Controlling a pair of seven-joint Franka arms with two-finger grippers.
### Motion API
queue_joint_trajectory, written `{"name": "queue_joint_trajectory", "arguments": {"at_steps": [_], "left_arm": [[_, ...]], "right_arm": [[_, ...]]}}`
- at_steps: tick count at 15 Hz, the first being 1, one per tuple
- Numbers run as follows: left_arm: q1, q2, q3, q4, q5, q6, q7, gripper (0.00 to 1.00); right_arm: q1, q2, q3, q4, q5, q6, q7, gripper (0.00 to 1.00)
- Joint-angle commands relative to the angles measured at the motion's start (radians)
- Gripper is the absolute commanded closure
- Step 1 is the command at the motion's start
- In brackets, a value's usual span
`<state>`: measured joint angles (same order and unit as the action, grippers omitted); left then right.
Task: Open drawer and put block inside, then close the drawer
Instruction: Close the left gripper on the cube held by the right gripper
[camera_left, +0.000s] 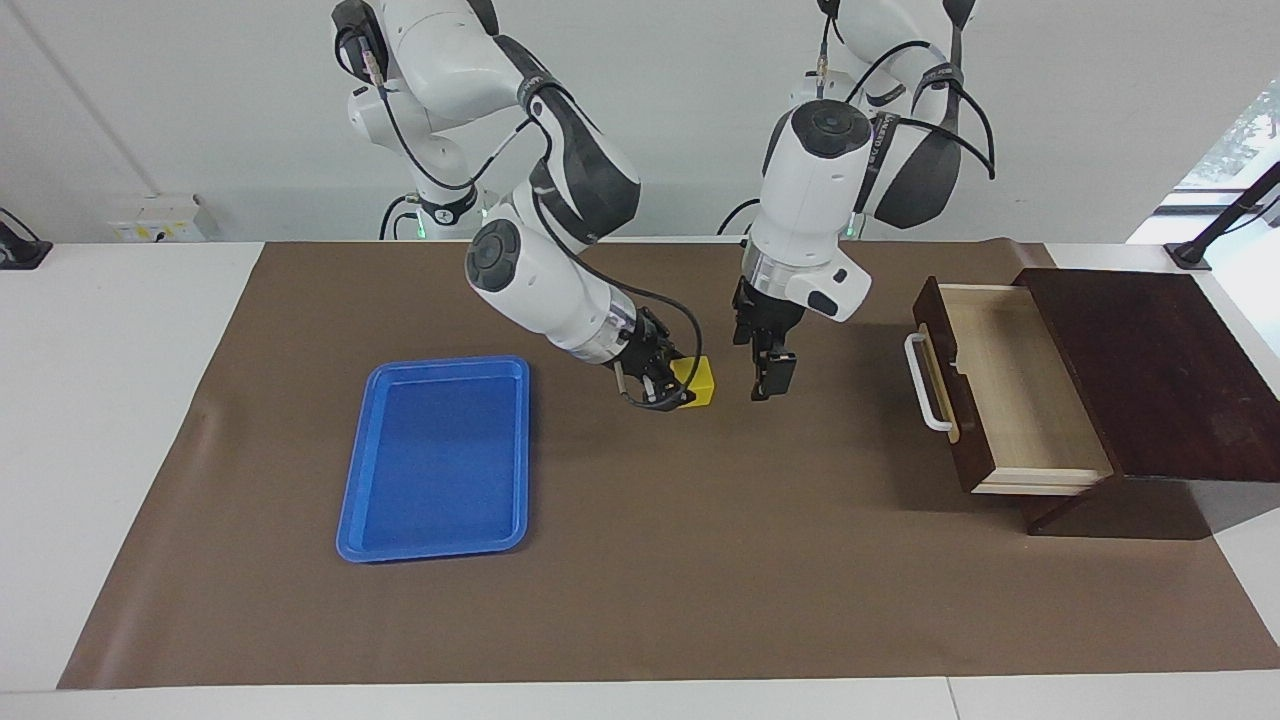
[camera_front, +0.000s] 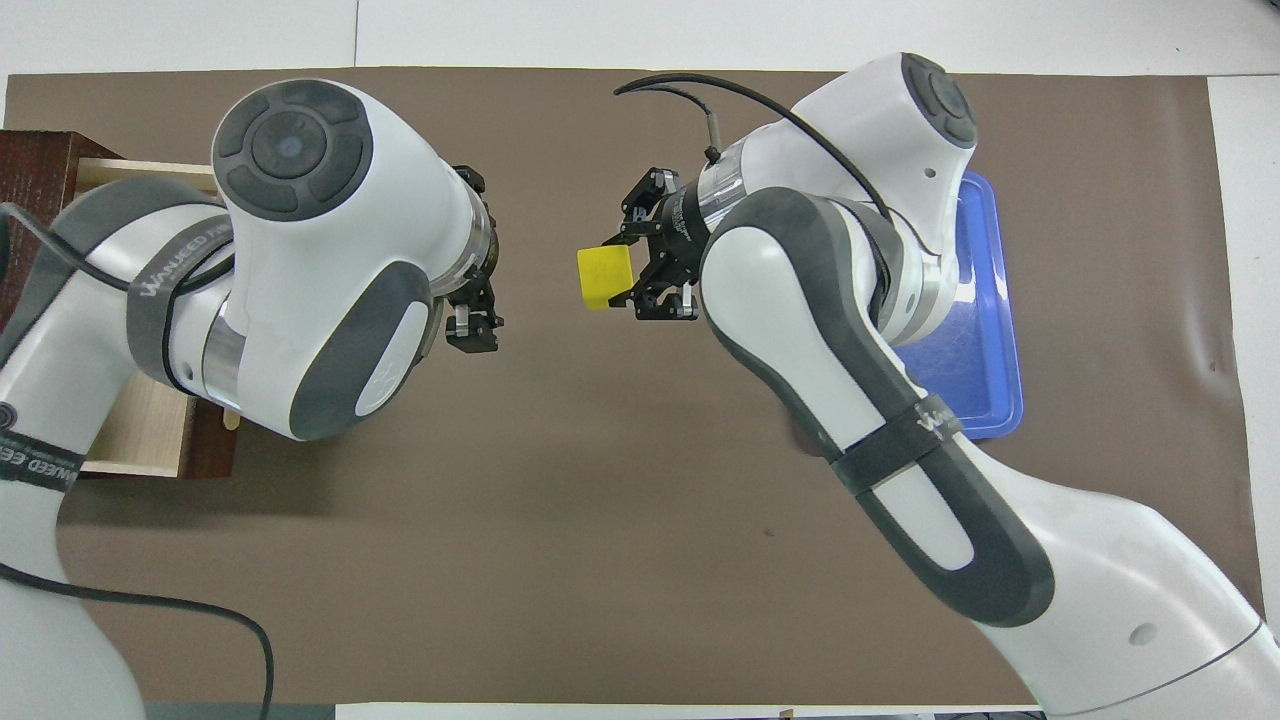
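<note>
Over the worktop's middle, right pincer clamped on the yellow block, held aloft. Just beside it, toward the pulled-out drawer, left pincer hanging spread, holding nothing. Blue tray well apart.

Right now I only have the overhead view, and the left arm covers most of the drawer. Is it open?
Observer: Yes. In the facing view the drawer is pulled out, and its pale interior shows nothing inside.
Operator: Left gripper at the handle?
Observer: No. The left gripper hangs over the brown mat, between the handle and the block, apart from both.
Operator: The right arm hides part of the blue tray. Anything in it?
Observer: Nothing. The blue tray shows whole and holds nothing.
</note>
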<state>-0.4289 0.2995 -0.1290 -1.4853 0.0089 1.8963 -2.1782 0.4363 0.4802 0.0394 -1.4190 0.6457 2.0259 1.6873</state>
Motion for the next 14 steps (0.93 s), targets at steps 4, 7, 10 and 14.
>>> {"name": "queue_joint_trajectory", "arguments": {"at_steps": [4, 7, 10, 14], "left_arm": [[-0.059, 0.003, 0.023, -0.078, 0.016, 0.059, -0.077, 0.00], [-0.060, -0.005, 0.023, -0.090, 0.016, 0.058, -0.086, 0.00], [-0.071, -0.003, 0.022, -0.084, 0.016, 0.066, -0.113, 0.00], [-0.094, -0.005, 0.022, -0.089, 0.017, 0.083, -0.130, 0.46]], "right_arm": [[-0.001, -0.026, -0.001, -0.006, -0.015, 0.013, 0.023, 1.00], [-0.002, -0.031, -0.001, -0.006, -0.015, 0.011, 0.022, 1.00], [-0.005, -0.032, -0.001, -0.006, -0.015, 0.011, 0.020, 1.00], [-0.007, -0.032, -0.001, -0.006, -0.015, 0.010, 0.020, 1.00]]}}
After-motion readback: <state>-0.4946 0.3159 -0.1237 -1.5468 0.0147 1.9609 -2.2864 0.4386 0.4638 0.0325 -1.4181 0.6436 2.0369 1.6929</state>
